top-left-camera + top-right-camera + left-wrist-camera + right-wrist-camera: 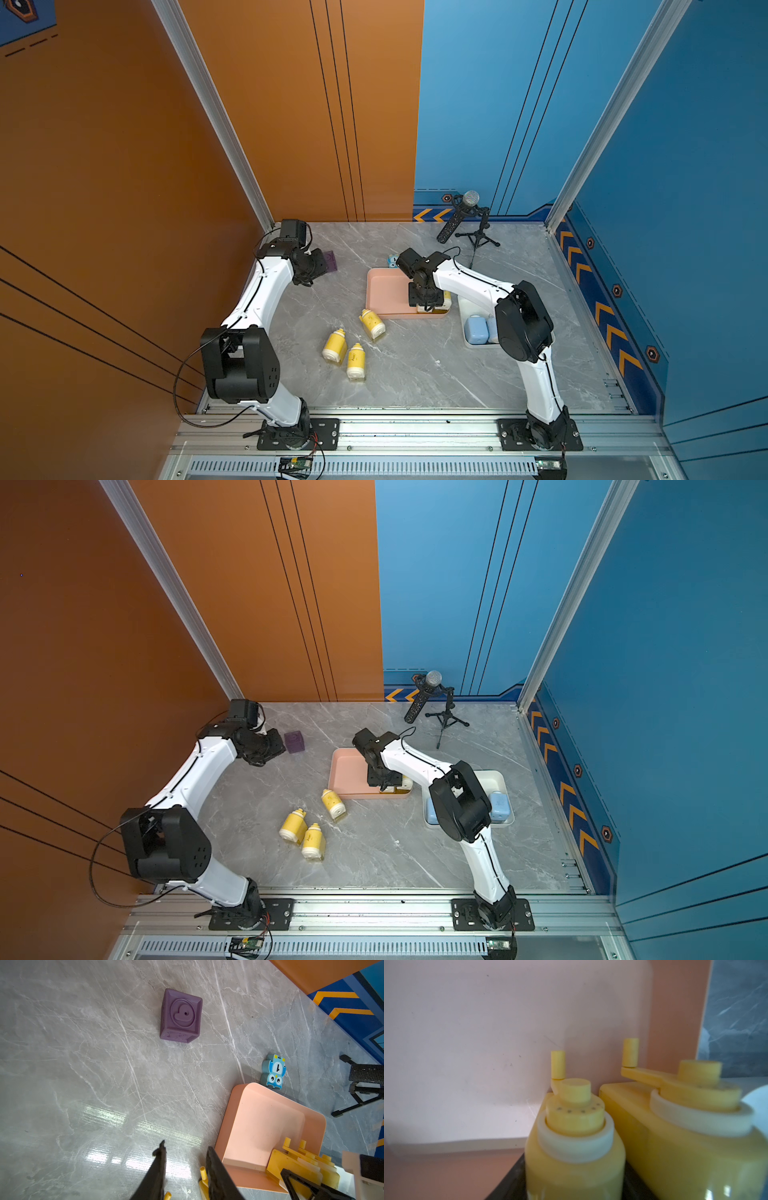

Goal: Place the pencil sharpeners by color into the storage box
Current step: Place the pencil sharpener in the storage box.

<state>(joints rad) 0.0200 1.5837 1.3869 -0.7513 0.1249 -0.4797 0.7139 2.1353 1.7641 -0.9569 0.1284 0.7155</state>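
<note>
A grey marble table (pixel 415 374) is seen. Left of the pink tray (pixel 384 291), the left gripper (pixel 185 1167) is held nearly closed, empty. Three yellow sharpeners (pixel 356 360) lie near the tray; inside it, a yellow sharpener (pixel 574 1147) sits between the right gripper's (pixel 427 306) half-open jaws.

Robot lab cell — aluminium rails (pixel 415 432), painted panel walls (pixel 519 104).

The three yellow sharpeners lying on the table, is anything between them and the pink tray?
Nothing visible blocks them. The three yellow bottle-shaped sharpeners lie on bare grey marble tabletop, the nearest just off the pink plastic tray. The right hand is down in the tray's near corner.
</note>
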